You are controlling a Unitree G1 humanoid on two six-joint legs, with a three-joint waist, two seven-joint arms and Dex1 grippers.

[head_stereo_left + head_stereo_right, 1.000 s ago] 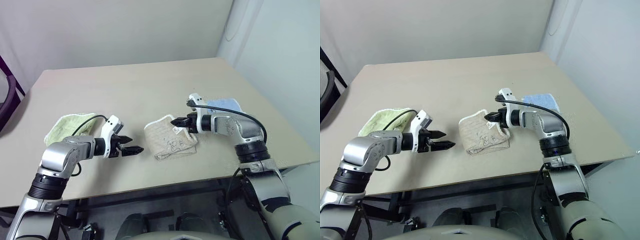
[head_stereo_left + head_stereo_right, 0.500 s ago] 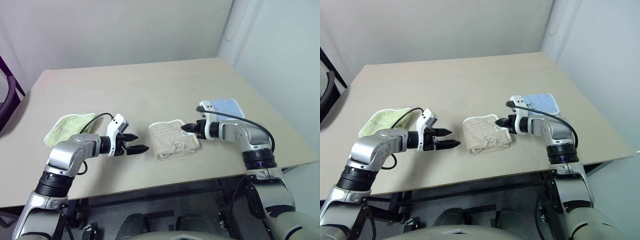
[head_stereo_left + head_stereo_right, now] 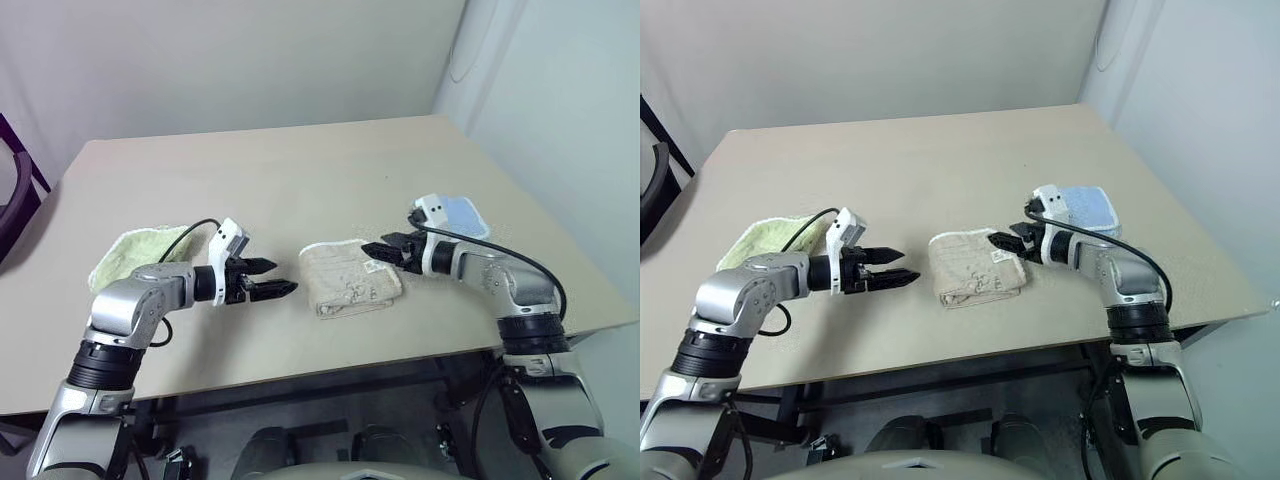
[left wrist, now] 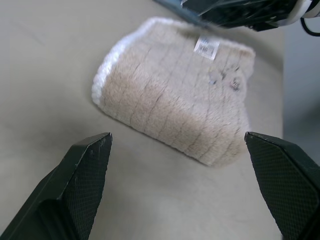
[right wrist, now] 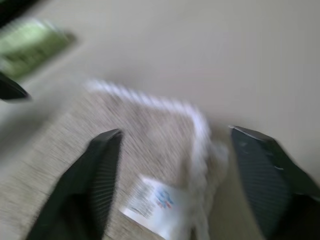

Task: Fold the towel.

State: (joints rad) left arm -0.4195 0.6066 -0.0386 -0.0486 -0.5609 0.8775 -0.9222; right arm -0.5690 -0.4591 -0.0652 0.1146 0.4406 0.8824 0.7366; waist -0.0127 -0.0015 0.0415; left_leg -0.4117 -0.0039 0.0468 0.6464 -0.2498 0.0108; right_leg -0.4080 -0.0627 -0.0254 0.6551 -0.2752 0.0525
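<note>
The towel [image 3: 350, 279] lies folded in a small bundle on the table [image 3: 300, 170], near the front edge, between both arms. The left gripper [image 3: 281, 290] hovers just left of it, fingers spread and empty. The right gripper [image 3: 372, 249] sits at its right edge, fingers parted, holding nothing

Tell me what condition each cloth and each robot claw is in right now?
beige towel: folded into a compact bundle, lying on the table, not held.
light-green towel: folded, lying flat.
light-blue cloth: lying flat.
left gripper: open, empty.
right gripper: open, at the beige towel's edge.
</note>
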